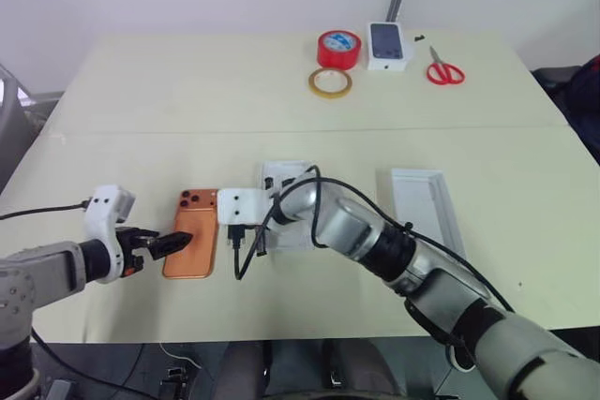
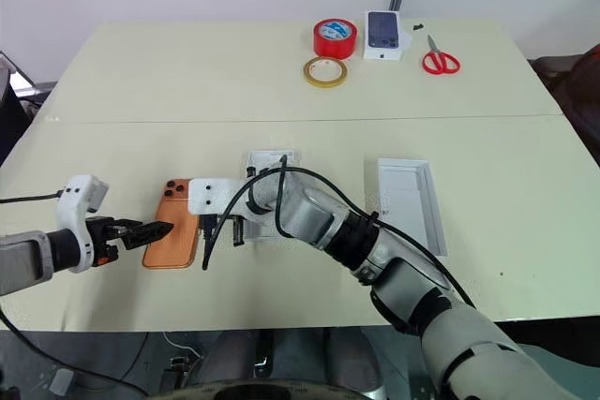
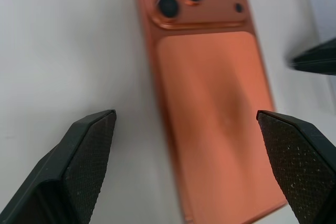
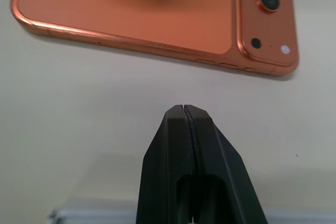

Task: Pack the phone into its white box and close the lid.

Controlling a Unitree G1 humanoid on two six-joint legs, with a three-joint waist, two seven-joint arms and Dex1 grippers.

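Note:
The orange phone point(image 1: 190, 233) lies back up on the table, its lenses at the far end. My left gripper point(image 1: 176, 242) hovers open over the phone's near left part, and in the left wrist view its fingers point(image 3: 86, 145) stand wide on either side of it. My right gripper point(image 4: 184, 107) is shut and empty, its tip just off the phone's right long edge point(image 4: 157, 51). Two shallow white trays lie open side up: one point(image 1: 284, 175) partly hidden under my right arm, one point(image 1: 419, 201) further right. I cannot tell which is the white box and which the lid.
At the table's far side lie a red tape roll point(image 1: 338, 48), a yellowish tape ring point(image 1: 330, 81), a small white box printed with a dark phone point(image 1: 387, 44) and red scissors point(image 1: 444, 70). A black cable point(image 1: 246, 255) loops over my right wrist.

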